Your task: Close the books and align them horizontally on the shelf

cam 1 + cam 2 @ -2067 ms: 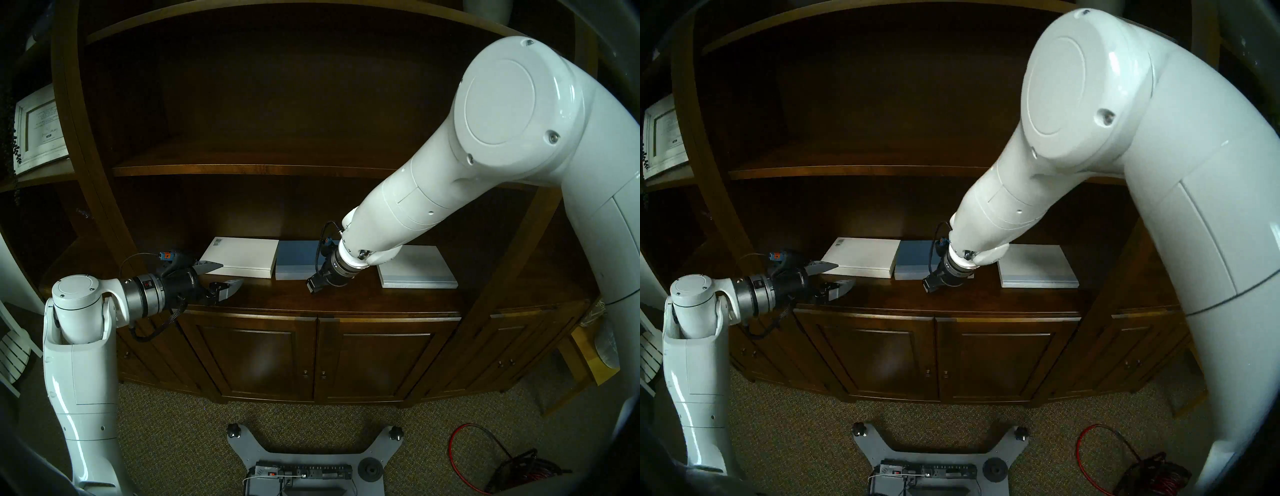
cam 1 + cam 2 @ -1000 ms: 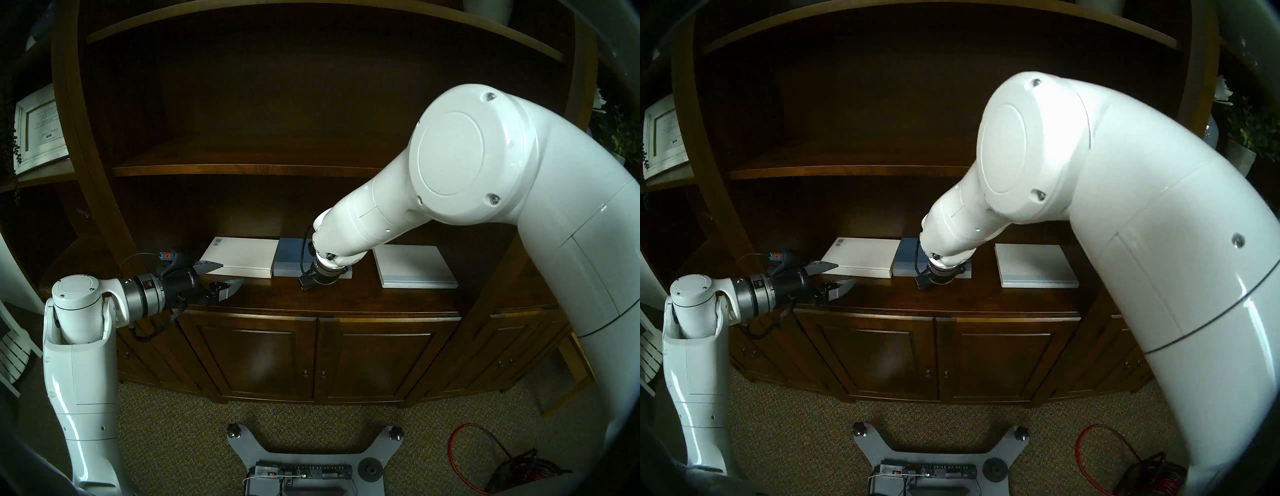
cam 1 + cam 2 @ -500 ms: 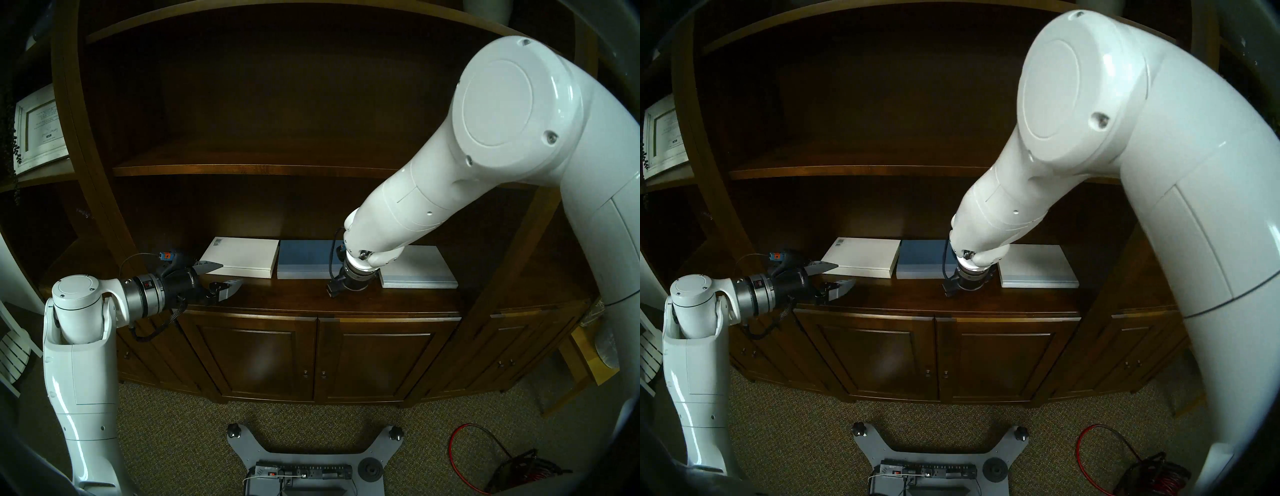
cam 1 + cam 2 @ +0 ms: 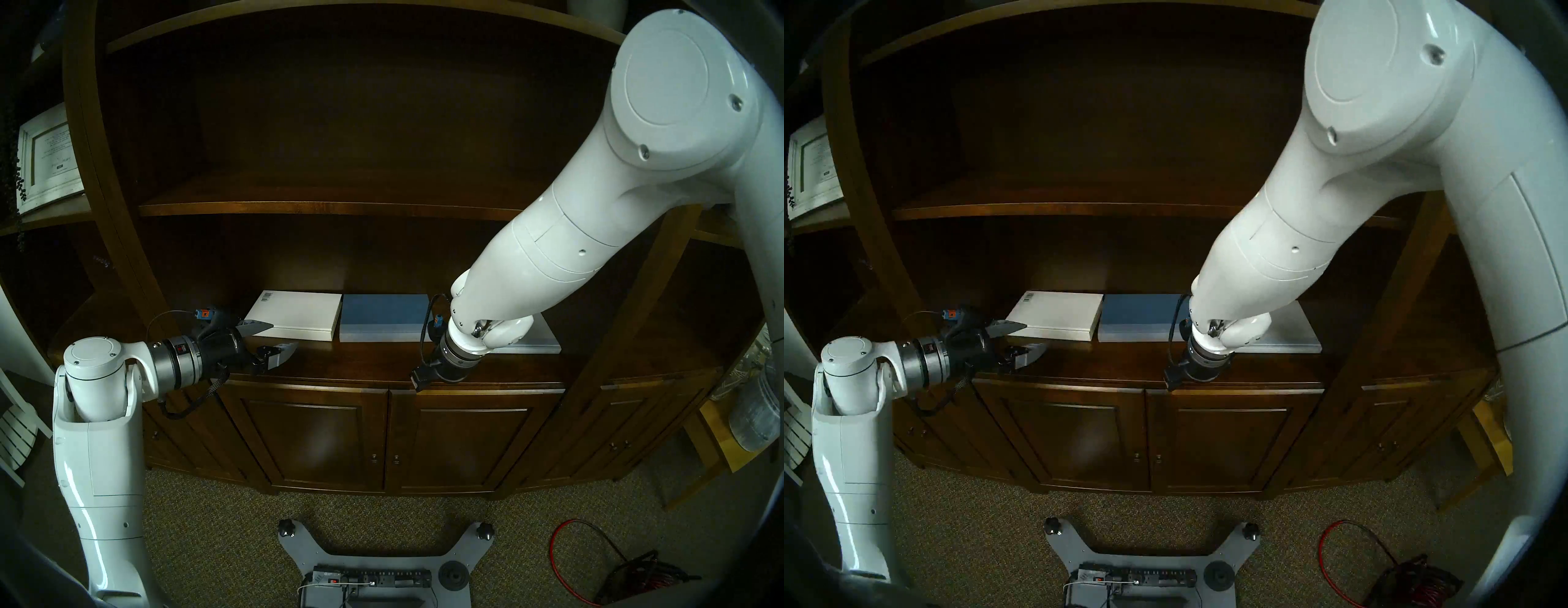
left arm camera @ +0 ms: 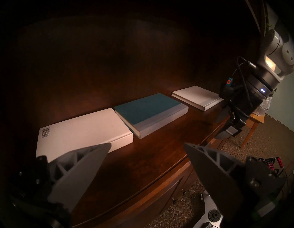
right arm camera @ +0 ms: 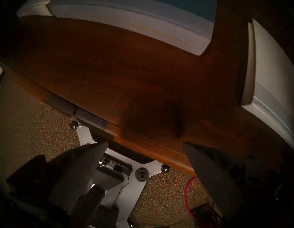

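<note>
Since the earlier frames the right arm has swung away from the blue book [image 4: 384,316] toward the shelf [image 4: 360,361] front, so the right gripper [image 5: 229,127] now hangs over the ledge's edge, its fingers [image 6: 89,167] spread apart and holding nothing. All three books lie closed and flat in a row: the barcoded white book [image 4: 295,314] at the left, the blue one just beside it, seemingly touching, and the strip-edged white book [image 5: 197,97] at the right with a gap of bare wood between. That gap looks like the remaining misalignment, so I judge the right arm is repositioning to nudge that book leftward. Meanwhile the left gripper [image 4: 275,342] hovers with fingers apart at the barcoded book's near left corner, probably as a stop. Open ledge in front gives ample sliding room; the uprights bound both ends.
</note>
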Robot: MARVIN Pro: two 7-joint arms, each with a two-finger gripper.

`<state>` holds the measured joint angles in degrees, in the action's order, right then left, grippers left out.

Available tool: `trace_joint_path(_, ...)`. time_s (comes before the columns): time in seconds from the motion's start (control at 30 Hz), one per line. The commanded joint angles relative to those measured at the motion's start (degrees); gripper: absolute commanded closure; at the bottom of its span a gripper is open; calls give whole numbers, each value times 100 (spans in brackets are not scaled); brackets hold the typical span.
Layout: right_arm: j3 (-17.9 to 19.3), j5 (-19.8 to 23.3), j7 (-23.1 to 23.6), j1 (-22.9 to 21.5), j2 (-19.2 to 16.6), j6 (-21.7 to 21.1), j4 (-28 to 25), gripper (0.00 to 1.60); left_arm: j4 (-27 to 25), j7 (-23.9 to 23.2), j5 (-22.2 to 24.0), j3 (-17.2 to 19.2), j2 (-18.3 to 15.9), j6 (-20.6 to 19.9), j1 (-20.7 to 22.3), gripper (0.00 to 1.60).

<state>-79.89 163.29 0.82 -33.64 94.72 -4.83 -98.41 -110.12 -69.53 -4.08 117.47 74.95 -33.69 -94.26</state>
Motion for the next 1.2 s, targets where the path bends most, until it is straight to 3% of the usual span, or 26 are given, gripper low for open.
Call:
trace_joint_path(0.0, 210, -193, 78, -761, -268, 482, -282, 0, -113, 7, 50, 8, 4, 4, 140, 0)
trace_joint_path(0.03, 268, -262, 45, -621, -340, 556, -181, 0, -114, 7, 51, 8, 5, 3, 141, 0)
trace_joint_path(0.27, 288, -305, 87, -987, -304, 746, -449, 0, -119, 10, 55, 10, 11, -3, 146, 0)
trace_joint_path(0.6, 317, -318, 7, -834, -230, 858, -268, 0, -124, 14, 57, 12, 16, -10, 149, 0)
trace_joint_path(0.73, 144, -449, -144, -1225, -406, 1276, -944, 0, -122, 13, 56, 12, 14, -7, 148, 0)
trace_joint_path(0.97, -203, -697, -128, -1540, -778, 1609, -1795, 0, -109, 6, 46, 7, 0, 7, 133, 0)
trace_joint_path(1.0, -274, -730, -101, -1771, -800, 1683, -2127, 0, -106, 5, 44, 6, -2, 10, 130, 0)
trace_joint_path(1.07, -302, -751, -101, -1514, -830, 1647, -1933, 0, -104, 5, 42, 6, -4, 11, 126, 0)
trace_joint_path(1.17, -475, -795, -63, -1756, -905, 1744, -2429, 0, -93, 2, 35, 4, -9, 15, 113, 0)
